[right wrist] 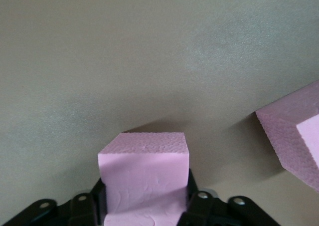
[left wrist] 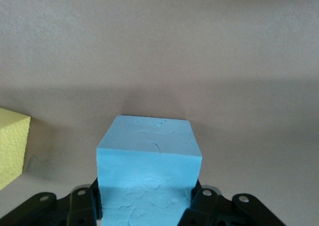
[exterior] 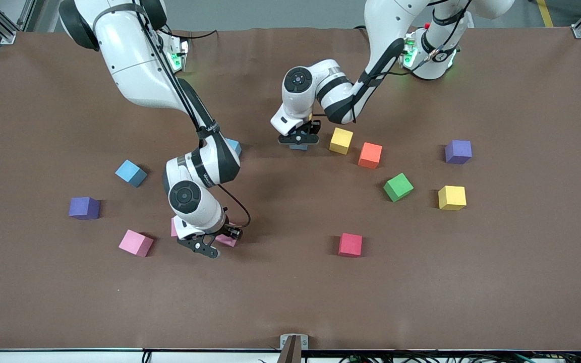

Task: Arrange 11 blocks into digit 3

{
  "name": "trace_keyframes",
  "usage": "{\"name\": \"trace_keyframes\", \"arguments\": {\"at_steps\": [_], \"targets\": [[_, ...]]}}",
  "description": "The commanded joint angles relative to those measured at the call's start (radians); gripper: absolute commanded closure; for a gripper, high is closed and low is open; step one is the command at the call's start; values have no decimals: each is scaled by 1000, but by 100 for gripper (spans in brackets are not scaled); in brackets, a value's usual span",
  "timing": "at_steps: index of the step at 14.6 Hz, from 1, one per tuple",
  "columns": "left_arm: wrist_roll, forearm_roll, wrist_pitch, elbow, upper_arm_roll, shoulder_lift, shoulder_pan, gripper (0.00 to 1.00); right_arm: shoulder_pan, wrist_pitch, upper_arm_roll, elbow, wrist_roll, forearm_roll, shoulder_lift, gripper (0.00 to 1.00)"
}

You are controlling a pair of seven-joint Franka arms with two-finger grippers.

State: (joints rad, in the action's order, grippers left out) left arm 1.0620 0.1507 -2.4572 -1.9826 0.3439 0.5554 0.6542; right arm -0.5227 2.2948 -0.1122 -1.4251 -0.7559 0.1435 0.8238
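You have the left gripper [left wrist: 147,206] clamped on a blue block [left wrist: 148,158], the right gripper [right wrist: 147,206] still closing on a pink block [right wrist: 144,173].

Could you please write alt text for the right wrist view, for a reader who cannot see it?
The right gripper is closing on a pink foam cube, its black fingers at two opposite sides, just over the brown table. Part of a second pink cube shows at the edge of the picture, apart from the one between the fingers.
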Motion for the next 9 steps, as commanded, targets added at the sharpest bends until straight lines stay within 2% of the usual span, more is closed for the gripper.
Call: {"name": "trace_keyframes", "arguments": {"at_steps": [1,6,9], "targets": [[19,21,-8,19,1,11,-16,0,6,-3,3,11,3,19,8,63],[104,21,30,19,6,-69,-44,0,6,-17,2,12,-2,21,-21,94],[136,4,83,21,13,-153,-95,0,-2,-83,-4,14,-28,16,-35,100]]}}
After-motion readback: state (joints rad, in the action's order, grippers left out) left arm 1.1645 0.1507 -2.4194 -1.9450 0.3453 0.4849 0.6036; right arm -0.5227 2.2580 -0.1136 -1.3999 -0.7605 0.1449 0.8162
